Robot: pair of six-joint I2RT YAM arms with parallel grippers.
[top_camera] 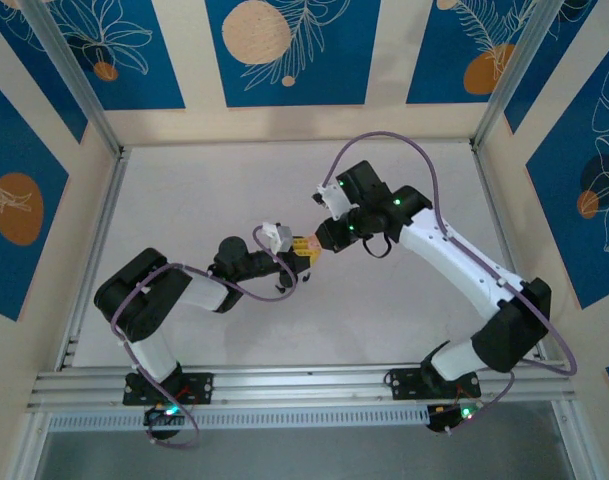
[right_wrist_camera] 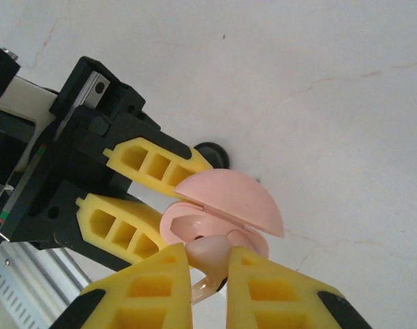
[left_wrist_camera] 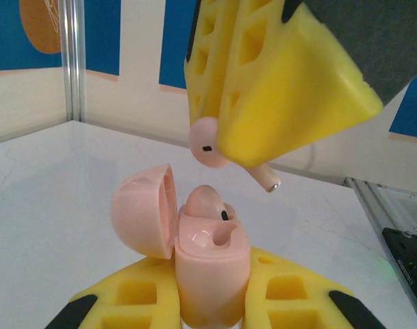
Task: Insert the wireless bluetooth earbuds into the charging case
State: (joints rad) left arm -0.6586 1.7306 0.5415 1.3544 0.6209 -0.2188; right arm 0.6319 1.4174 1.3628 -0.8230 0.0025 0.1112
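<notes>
Yellow left gripper: nearest to us in the left wrist view, its two fingers are clamped on either side of the charging case. From above we find it at the middle of the bench.
Charging case: pale pink, upright between those fingers and held above the bench. The right wrist view shows it from the other side.
Lid: hinged open and leaning away to the left of the case body. In the right wrist view it reads as a pink dome.
Seated earbud: pale pink with a small black mark, sitting in one well of the case. We see an open well just beside it.
Held earbud: pale pink, directly above the open case. Its stem slants down to the right, and a gap shows between it and the seated earbud. In the right wrist view it sits just at the mouth of the case.
Right gripper: its yellow fingers are narrowed onto the held earbud and pinch it at the head. We see its own fingertips framing the bud in the right wrist view, and from above it meets the left gripper tip to tip.
Bench: white and faintly cracked, lying beneath both grippers.
Metal post: upright at the far corner of the bench.
Wall panels: blue with orange discs, the farthest things we see.
</notes>
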